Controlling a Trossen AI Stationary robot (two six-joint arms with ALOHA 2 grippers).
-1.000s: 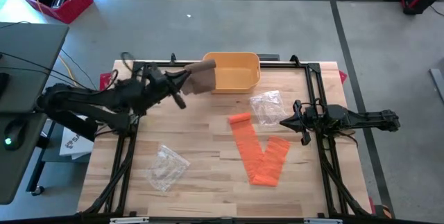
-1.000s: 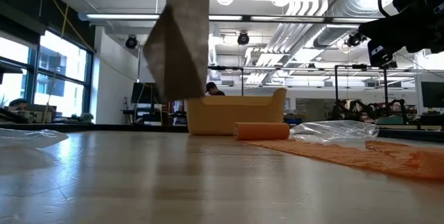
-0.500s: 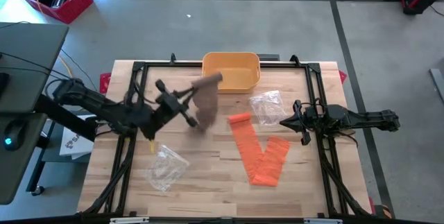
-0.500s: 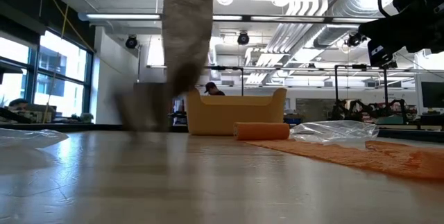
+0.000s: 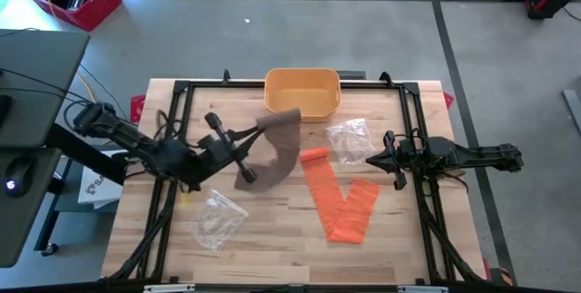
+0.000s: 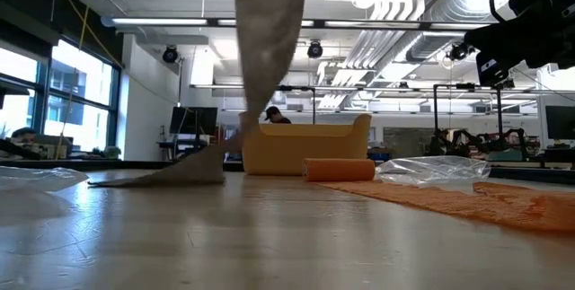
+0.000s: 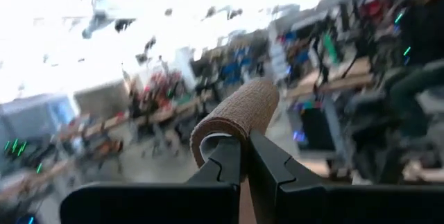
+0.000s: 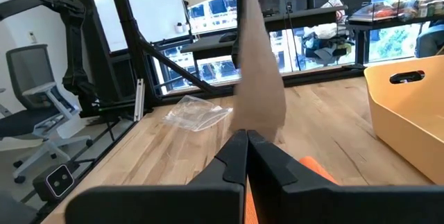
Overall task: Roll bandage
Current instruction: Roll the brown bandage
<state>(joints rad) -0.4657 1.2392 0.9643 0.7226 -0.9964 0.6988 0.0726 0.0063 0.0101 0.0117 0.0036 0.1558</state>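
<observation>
The pale planked wooden bench (image 5: 272,216) carries a flat, crinkly orange bandage strip (image 5: 340,204) folded into a V with a short rolled end, a yellow plastic bin (image 5: 302,92) at the far edge, and two crumpled clear plastic wrappers (image 5: 218,218). The left claw (image 5: 247,141), above the bench's left middle, is clenched on the rolled end of a tan woven elastic bandage (image 5: 280,148); its loose tail drapes down in a curve, its lower end lying flat on the wood, long axis running from the claw toward the bin. The right claw (image 5: 374,160) is clenched on nothing, beside the orange strip.
</observation>
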